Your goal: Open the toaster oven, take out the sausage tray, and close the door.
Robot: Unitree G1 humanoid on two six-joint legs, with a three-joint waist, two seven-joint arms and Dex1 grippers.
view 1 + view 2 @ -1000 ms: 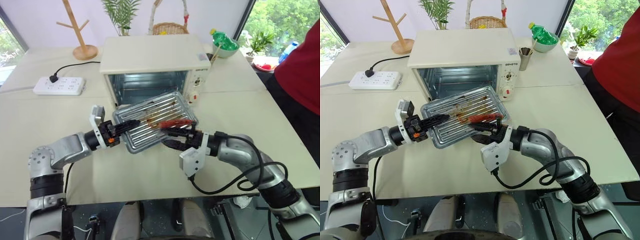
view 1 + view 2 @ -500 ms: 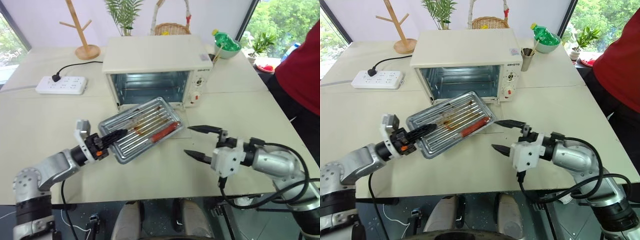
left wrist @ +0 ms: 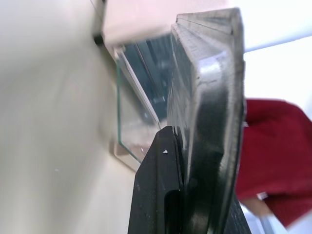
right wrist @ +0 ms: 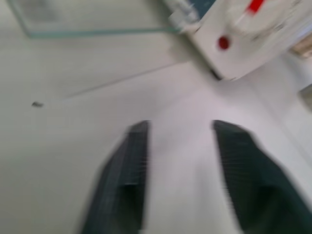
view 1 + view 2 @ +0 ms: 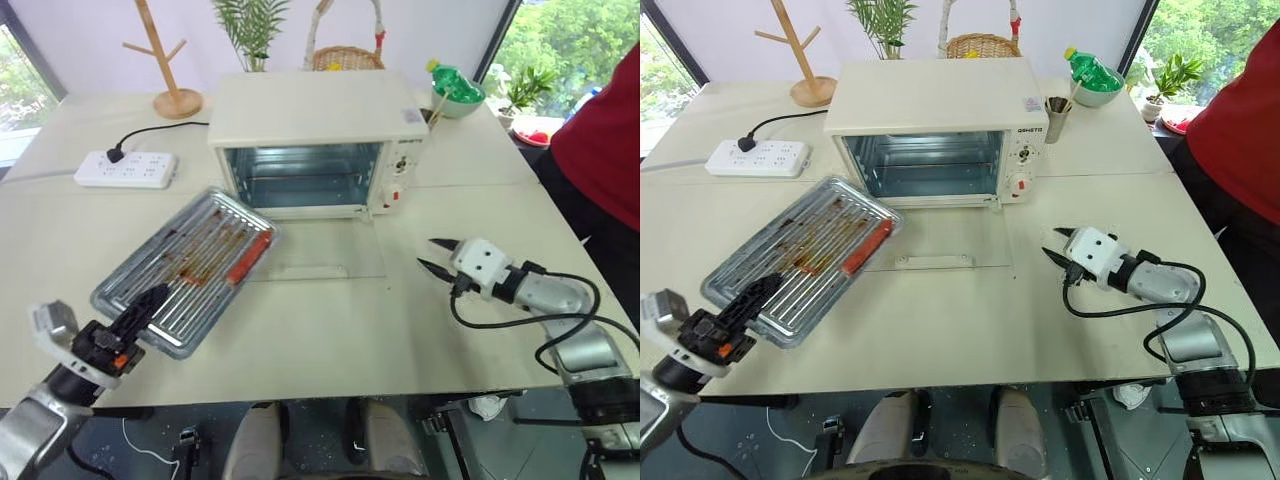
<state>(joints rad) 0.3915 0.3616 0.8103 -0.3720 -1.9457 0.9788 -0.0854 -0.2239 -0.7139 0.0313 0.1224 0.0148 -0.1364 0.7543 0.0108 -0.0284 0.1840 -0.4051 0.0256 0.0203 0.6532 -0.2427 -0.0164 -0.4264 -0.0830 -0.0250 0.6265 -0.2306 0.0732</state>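
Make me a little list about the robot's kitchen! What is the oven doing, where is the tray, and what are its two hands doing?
oven: toaster oven stands on the table, inside bare
door: the door is folded down flat, wide open
tray: sausage tray is out of the oven, near the table's left side, tilted
food: one sausage lies in the tray
left hand: left gripper is shut on the tray's near edge
right hand: right gripper holds nothing, fingers apart, right of the door

bright windowed test room: cream table [image 5: 330, 330], power strip [image 5: 126, 169], wicker basket [image 5: 349, 57], potted plants [image 5: 250, 20]
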